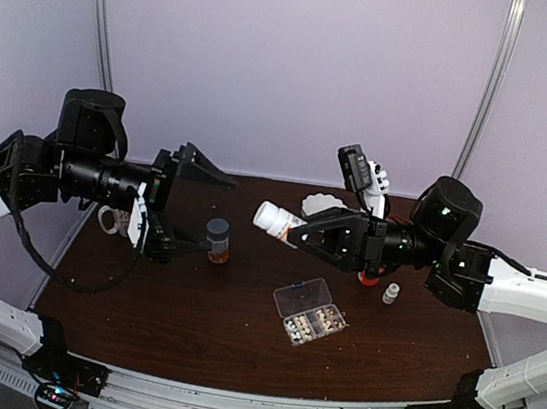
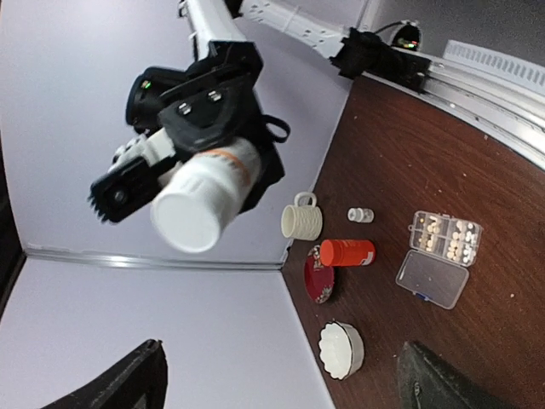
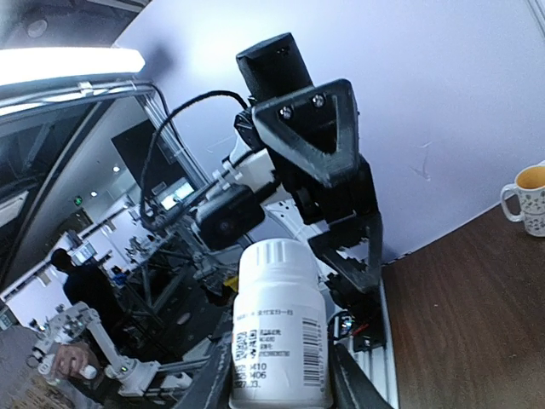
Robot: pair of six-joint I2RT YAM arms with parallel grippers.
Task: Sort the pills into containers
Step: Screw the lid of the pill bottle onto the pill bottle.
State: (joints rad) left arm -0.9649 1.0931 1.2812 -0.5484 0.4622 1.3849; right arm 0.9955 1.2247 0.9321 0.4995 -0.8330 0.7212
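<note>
Several tiny pale pills (image 1: 310,328) sit in the clear plastic box's (image 1: 302,296) cells (image 1: 327,319) (lid open), at 5 o'clock from a smooth white cylindrical bottle (image 1: 274,219). The right gripper (image 1: 302,232) clamps that bottle; the left gripper (image 1: 210,211) gapes wide, empty.

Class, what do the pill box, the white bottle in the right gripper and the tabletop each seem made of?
Pill box: clear glossy plastic, probably; you can see through it. White bottle in the right gripper: likely opaque plastic, smooth, with a printed label. Tabletop: dark brown wood or wood-look laminate, slight sheen; cannot tell which.
</note>
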